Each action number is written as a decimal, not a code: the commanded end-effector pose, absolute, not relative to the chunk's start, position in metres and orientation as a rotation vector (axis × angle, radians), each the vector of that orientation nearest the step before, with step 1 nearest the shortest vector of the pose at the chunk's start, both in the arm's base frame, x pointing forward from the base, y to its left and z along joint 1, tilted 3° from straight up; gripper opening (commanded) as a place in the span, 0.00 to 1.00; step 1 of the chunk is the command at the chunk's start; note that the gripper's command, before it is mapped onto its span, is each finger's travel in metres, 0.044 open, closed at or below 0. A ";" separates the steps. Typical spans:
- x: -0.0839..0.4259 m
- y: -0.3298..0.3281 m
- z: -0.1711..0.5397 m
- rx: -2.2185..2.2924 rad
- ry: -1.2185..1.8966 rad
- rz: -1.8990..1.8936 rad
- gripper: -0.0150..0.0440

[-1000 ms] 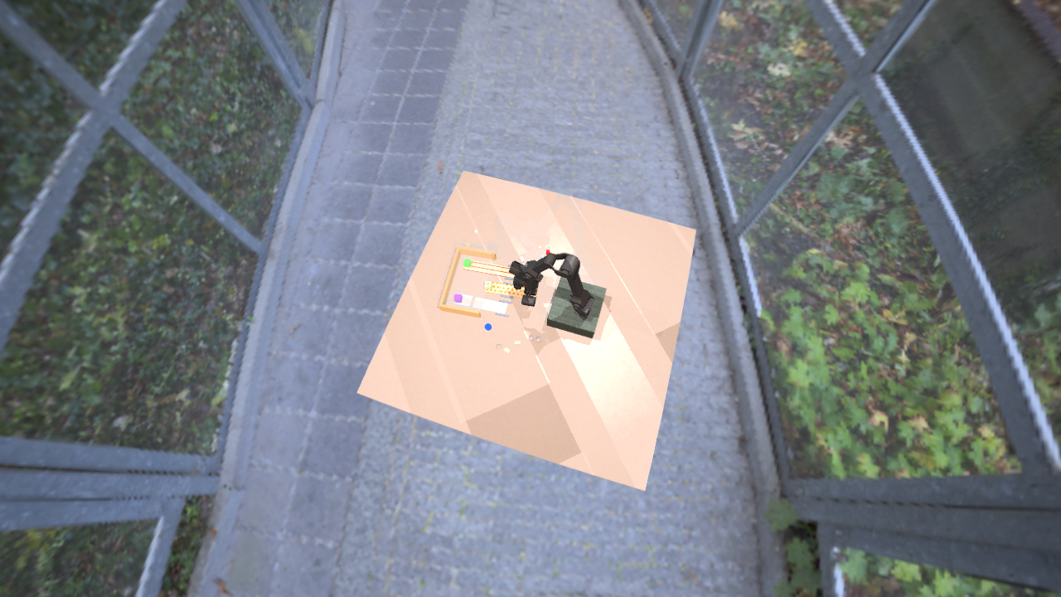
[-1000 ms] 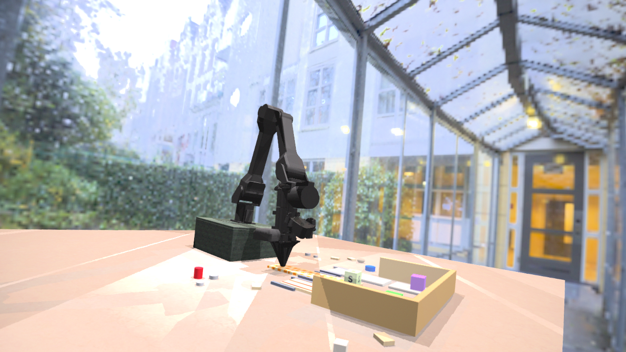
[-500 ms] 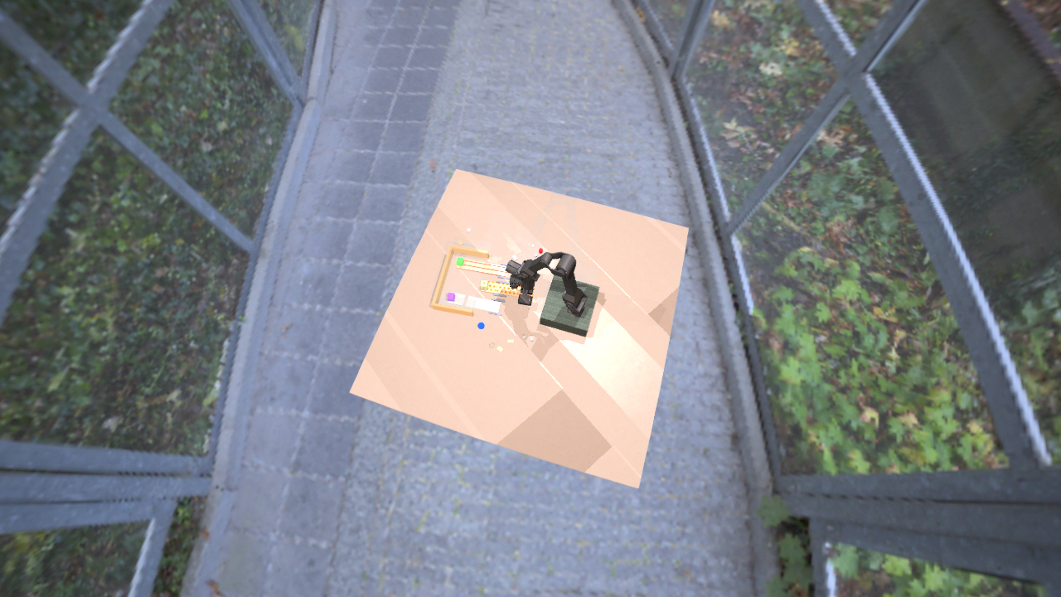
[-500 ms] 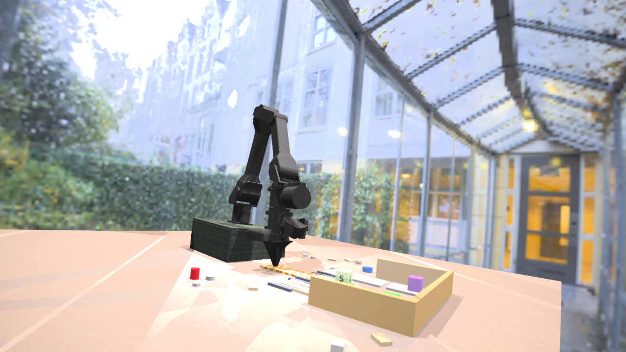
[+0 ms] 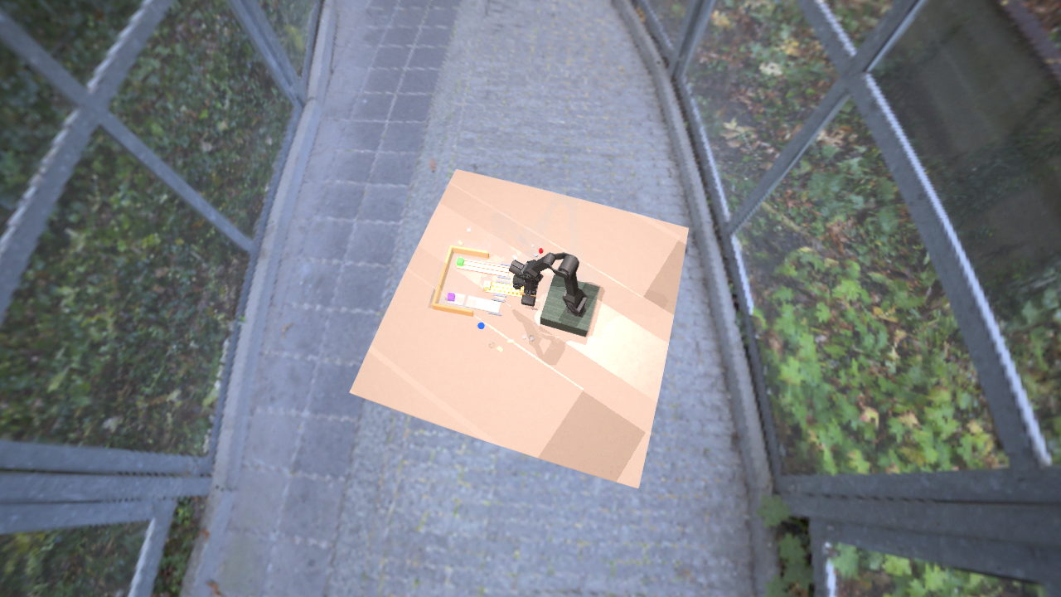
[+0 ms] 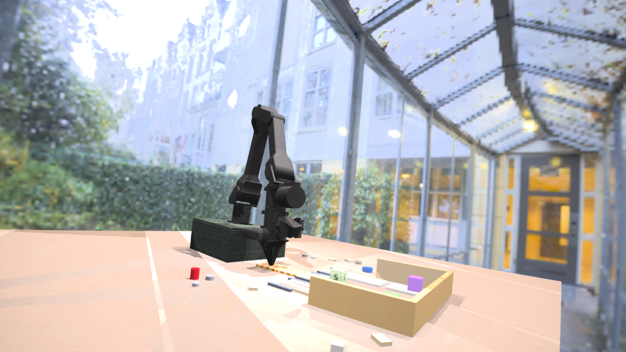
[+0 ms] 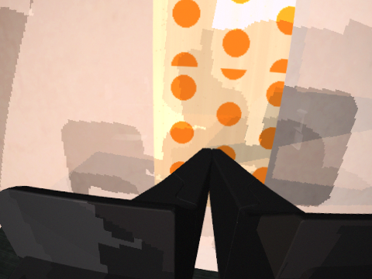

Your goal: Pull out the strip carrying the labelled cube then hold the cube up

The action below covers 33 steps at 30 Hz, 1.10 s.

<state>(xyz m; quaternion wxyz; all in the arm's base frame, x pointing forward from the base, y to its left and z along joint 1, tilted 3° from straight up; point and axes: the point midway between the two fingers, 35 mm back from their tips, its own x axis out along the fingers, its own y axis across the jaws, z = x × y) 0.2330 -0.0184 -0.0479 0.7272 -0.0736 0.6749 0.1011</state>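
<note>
Your pincer point(image 7: 209, 152), closed and empty, presses the dotted strip point(image 7: 228, 57); apparently mid-pull. Keep dragging, then fetch the cube point(image 6: 338, 275).

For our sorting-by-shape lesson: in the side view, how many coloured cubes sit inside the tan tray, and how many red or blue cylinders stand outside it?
Cubes inside the tan tray: 3 (green labelled cube, purple cube, bright green cube)
Cylinders outside it: 2 (red cylinder, blue cylinder)
Total: 5
</note>
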 end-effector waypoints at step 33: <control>0.210 -0.020 -0.055 -0.161 1.529 0.232 0.25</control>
